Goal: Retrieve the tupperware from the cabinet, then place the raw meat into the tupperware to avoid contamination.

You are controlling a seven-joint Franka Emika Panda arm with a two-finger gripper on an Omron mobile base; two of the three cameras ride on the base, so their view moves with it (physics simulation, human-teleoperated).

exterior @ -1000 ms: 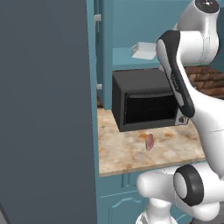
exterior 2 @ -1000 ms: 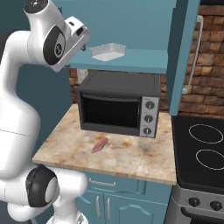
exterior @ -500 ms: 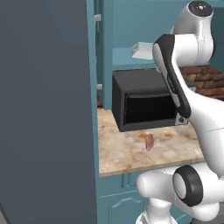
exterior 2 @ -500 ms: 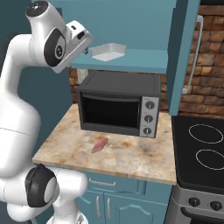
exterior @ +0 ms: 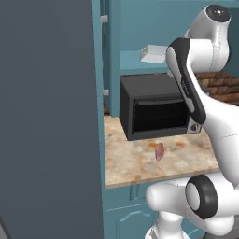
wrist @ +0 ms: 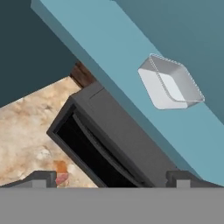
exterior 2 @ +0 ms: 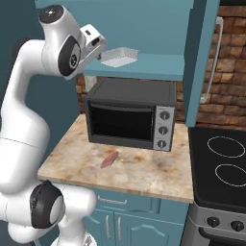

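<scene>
The white arm rises from the base, bends at a dark-jointed elbow near the top and reaches forward at shelf height. In the right base view the gripper (exterior 2: pixel 100 54) sits at about 11 o'clock, its tips mostly hidden behind the hand. In the hand view the two dark fingertips (wrist: pixel 40 177) stand wide apart — nothing between them.

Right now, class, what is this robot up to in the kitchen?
The arm is raised toward the open teal cabinet, its gripper open and empty, just short of the tupperware, which sits on the cabinet shelf above the black oven. The raw meat lies on the counter in front of the oven, untouched. Nothing has been picked up yet.
</scene>
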